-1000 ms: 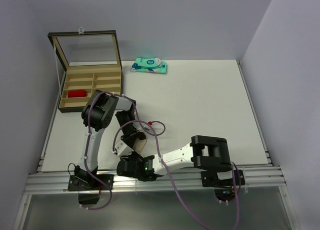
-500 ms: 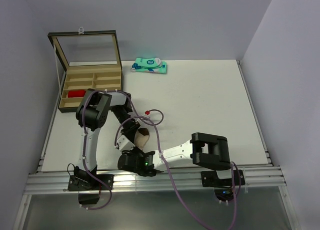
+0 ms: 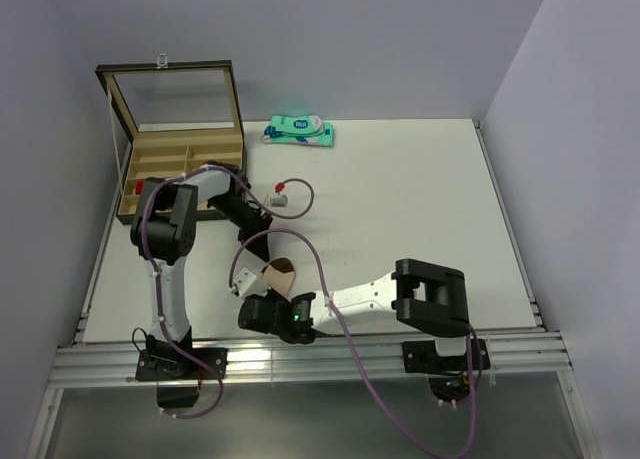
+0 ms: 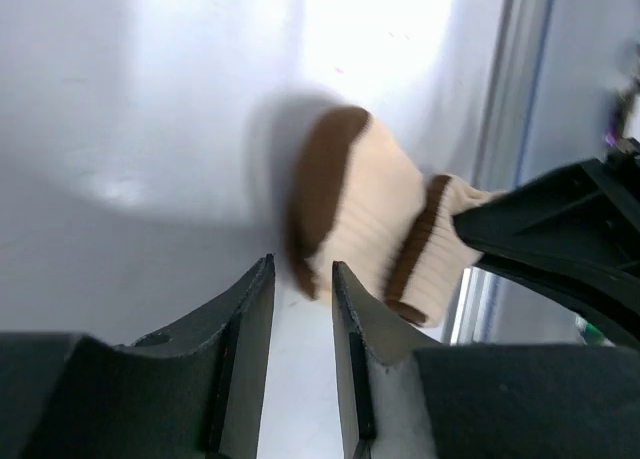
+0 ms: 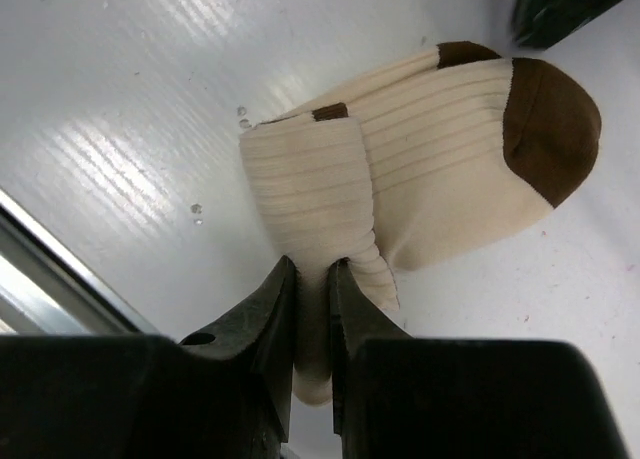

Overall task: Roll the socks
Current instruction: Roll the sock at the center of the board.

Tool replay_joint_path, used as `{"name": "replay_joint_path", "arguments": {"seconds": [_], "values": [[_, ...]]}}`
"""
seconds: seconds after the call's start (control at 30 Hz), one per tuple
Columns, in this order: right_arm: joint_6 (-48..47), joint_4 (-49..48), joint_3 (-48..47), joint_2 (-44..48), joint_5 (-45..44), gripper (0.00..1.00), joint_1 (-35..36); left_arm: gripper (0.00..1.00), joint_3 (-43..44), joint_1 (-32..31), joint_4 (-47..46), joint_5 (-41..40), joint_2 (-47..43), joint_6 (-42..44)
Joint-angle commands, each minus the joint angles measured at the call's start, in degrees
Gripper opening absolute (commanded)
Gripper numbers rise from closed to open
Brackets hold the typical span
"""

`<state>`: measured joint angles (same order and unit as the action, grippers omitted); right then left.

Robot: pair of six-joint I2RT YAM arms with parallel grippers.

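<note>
The beige sock [image 3: 281, 272] with a brown toe lies folded near the table's front edge; it also shows in the left wrist view [image 4: 365, 214] and the right wrist view [image 5: 440, 169]. My right gripper [image 3: 266, 289] [image 5: 312, 271] is shut on the sock's folded cuff end. My left gripper [image 3: 258, 222] [image 4: 302, 271] hovers behind the sock, apart from it, empty, its jaws a narrow gap apart. The red sock [image 3: 129, 187] lies in the box, mostly hidden by my left arm.
An open wooden box [image 3: 185, 157] with compartments and a raised glass lid stands at the back left. A teal-and-white packet [image 3: 298, 131] lies at the back. A red-tipped cable loop [image 3: 284, 190] hangs by my left wrist. A metal rail [image 3: 120, 361] runs along the front edge.
My left gripper has let go of the beige sock and pulled back, away from it. The sock now shows uncovered. My right gripper stays shut on its cuff end.
</note>
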<state>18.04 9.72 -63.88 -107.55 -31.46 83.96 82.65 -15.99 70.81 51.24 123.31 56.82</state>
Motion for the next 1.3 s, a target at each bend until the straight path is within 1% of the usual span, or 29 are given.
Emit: {"name": "replay_joint_path", "arguments": {"seconds": [0.0, 0.03, 0.07, 0.17, 0.23, 0.3, 0.37, 0.4, 0.43, 0.5, 0.53, 0.57, 0.63, 0.8, 0.83, 0.87, 0.9, 0.93, 0.97, 1.0, 1.03, 1.07, 1.1, 1.13, 1.17, 1.27], "values": [[-0.99, 5.75, -0.55, 2.34, 10.70, 0.00, -1.87, 0.34, 2.43, 2.88, -7.07, 3.25, -5.96, -6.00], [-1.86, 5.93, -0.63, 3.13, 12.20, 0.00, -3.35, 0.34, 2.43, 4.46, -10.04, 3.94, -8.06, -7.32], [-2.13, 6.19, -0.81, 3.39, 15.87, 0.00, -4.24, 0.34, 2.25, 5.34, -12.51, 4.13, -9.13, -10.99], [-3.45, 9.43, -3.17, 3.49, 20.73, 0.00, -7.67, 0.34, 1.11, 9.21, -19.02, 4.92, -13.52, -16.63], [-3.89, 10.84, -4.50, 2.70, 23.01, 0.00, -9.34, 0.34, 0.67, 12.11, -21.66, 5.18, -16.41, -18.93], [-4.16, 11.29, -5.29, 2.26, 28.19, 0.00, -12.06, 0.34, -0.64, 14.74, -25.88, 5.62, -18.18, -22.09], [-4.07, 11.20, -5.38, 1.55, 30.83, 0.00, -15.12, 0.34, -2.22, 15.99, -27.56, 6.32, -20.90, -23.41], [-4.24, 10.94, -5.29, 1.46, 35.72, 0.00, -16.28, 0.34, -3.02, 17.90, -29.74, 6.50, -21.78, -23.94], [-3.98, 10.68, -5.29, 0.94, 37.25, 0.00, -17.42, 0.34, -3.72, 19.49, -30.20, 6.59, -23.53, -24.03], [-3.98, 10.59, -5.73, 0.32, 41.02, 0.00, -20.41, 0.34, -6.09, 20.55, -33.51, 5.98, -25.47, -24.64], [-4.07, 10.67, -6.08, -0.55, 44.70, 0.00, -21.38, 0.34, -6.88, 21.52, -33.97, 5.80, -27.40, -24.65], [-4.07, 10.76, -6.95, -0.99, 46.21, 0.00, -22.26, 0.34, -8.63, 21.87, -34.41, 5.62, -28.55, -23.52], [-4.24, 11.64, -8.10, -2.74, 51.03, 0.00, -24.72, 0.35, -10.92, 22.66, -37.04, 4.92, -32.05, -23.25], [-4.51, 16.21, -13.72, -7.66, 57.21, 0.01, -28.15, 0.42, -19.79, 21.62, -39.86, 2.02, -40.06, -15.70], [-4.68, 16.82, -14.51, -8.46, 58.09, 0.02, -29.20, 0.43, -21.46, 21.09, -42.30, -0.77, -43.12, -14.29], [-4.77, 18.13, -16.00, -9.25, 59.14, 0.02, -29.47, 0.42, -25.31, 20.48, -43.46, -2.19, -44.80, -13.32], [-4.86, 18.84, -16.71, -10.30, 58.80, 0.02, -29.91, 0.41, -27.52, 18.38, -45.04, -4.29, -46.65, -12.79], [-4.95, 19.46, -17.24, -10.84, 58.62, 0.02, -30.08, 0.41, -30.07, 17.14, -47.84, -6.75, -50.75, -12.96], [-5.03, 20.07, -18.12, -11.28, 59.14, 0.02, -30.26, 0.43, -35.31, 16.09, -52.30, -11.21, -53.23, -12.61], [-4.77, 20.25, -18.39, -11.98, 59.24, 0.02, -30.52, 0.46, -37.98, 12.51, -54.52, -12.73, -55.69, -12.17], [-4.51, 20.34, -18.56, -12.25, 59.24, 0.02, -30.79, 0.49, -40.44, 11.17, -55.94, -13.79, -60.42, -10.60], [-4.33, 20.52, -19.17, -12.60, 59.50, 0.02, -30.96, 0.51, -44.73, 9.94, -58.39, -15.63, -62.90, -10.06], [-4.07, 20.52, -19.27, -13.30, 60.20, 0.02, -31.14, 0.53, -46.51, 7.75, -58.93, -16.17, -66.58, -9.10], [-3.81, 20.43, -19.44, -13.56, 60.55, 0.02, -31.32, 0.54, -47.83, 6.94, -58.59, -16.18, -67.49, -8.66], [-3.72, 20.34, -19.88, -13.83, 60.90, 0.02, -31.58, 0.54, -47.76, 6.41, -56.07, -15.48, -67.50, -8.22], [-3.37, 20.17, -20.58, -15.32, 62.31, 0.02, -32.19, 0.53, -48.98, 5.01, -54.02, -15.38, -67.49, -6.55]]}}
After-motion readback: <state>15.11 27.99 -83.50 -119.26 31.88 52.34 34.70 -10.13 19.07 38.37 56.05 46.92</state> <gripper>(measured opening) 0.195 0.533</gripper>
